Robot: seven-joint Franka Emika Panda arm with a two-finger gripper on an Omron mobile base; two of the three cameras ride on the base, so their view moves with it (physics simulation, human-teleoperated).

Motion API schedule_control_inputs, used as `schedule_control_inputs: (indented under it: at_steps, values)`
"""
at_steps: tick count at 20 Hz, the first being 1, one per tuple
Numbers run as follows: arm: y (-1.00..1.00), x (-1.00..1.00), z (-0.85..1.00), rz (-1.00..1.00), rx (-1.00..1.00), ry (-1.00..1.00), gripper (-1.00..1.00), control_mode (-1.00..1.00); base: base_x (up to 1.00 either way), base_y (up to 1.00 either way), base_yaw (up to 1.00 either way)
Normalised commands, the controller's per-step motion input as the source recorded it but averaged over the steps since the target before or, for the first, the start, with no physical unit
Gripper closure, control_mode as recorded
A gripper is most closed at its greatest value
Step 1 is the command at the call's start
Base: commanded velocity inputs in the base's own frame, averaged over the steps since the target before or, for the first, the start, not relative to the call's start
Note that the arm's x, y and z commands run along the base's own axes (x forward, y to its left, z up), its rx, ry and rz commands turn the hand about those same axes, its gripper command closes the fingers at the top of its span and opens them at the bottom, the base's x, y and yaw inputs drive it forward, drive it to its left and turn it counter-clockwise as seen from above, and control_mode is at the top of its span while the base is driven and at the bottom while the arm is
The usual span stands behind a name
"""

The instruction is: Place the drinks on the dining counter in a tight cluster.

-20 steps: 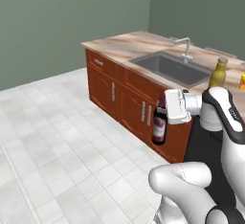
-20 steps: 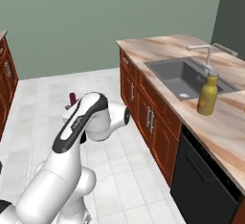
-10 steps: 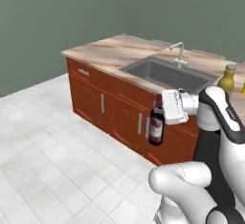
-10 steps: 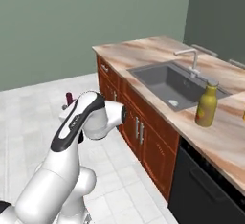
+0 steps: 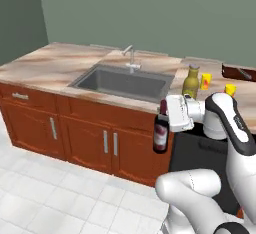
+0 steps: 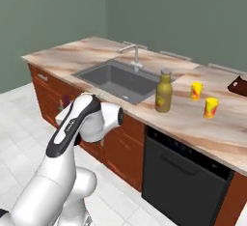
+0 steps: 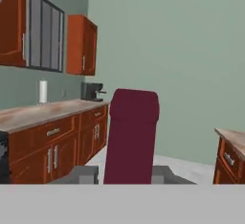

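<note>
wine bottle: the dark wine bottle (image 5: 161,134) hangs upright in front of the dining counter (image 5: 60,70), below its front edge and level with the cabinet doors, not yet over the stone
gripper: the gripper (image 5: 165,112) has its jaws pinched tight round the bottle's maroon-capped neck, seen close up in the hand view (image 7: 132,137); the body dangles clear beneath
why held so: gripping at the neck keeps the bottle vertical for the ride, so I judge it can be lifted and stood straight down without tipping
olive-yellow bottle: the olive-yellow bottle (image 6: 163,91) stands upright on the counter just right of the sink (image 6: 113,77), near the front edge; it looks like the anchor for the cluster
cups: two small yellow cups (image 6: 196,91) stand further right on the same counter, apart from the bottle
since earlier: the whole scene has slid across both base views, so the base has driven along; the counter front now faces the cameras more squarely and the olive-yellow bottle sits closer in
unchanged: the arm's pose and its hold on the wine bottle match the earlier frames
remaining: bottle still to be raised over the edge and set beside the olive-yellow one
</note>
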Motion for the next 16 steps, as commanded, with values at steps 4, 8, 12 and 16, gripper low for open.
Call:
schedule_control_inputs:
  at_steps: [4, 8, 12, 16]
  values:
    - [0.0, 0.0, 0.0, 0.0, 0.0, 0.0, 1.0, 1.0, 0.32, 0.24, -0.72]
    - [0.0, 0.0, 0.0, 0.0, 0.0, 0.0, 1.0, 1.0, 0.37, 0.24, -0.67]
    - [0.0, 0.0, 0.0, 0.0, 0.0, 0.0, 1.0, 1.0, 0.44, 0.23, -0.58]
    - [0.0, 0.0, 0.0, 0.0, 0.0, 0.0, 1.0, 1.0, 0.66, 0.18, -0.29]
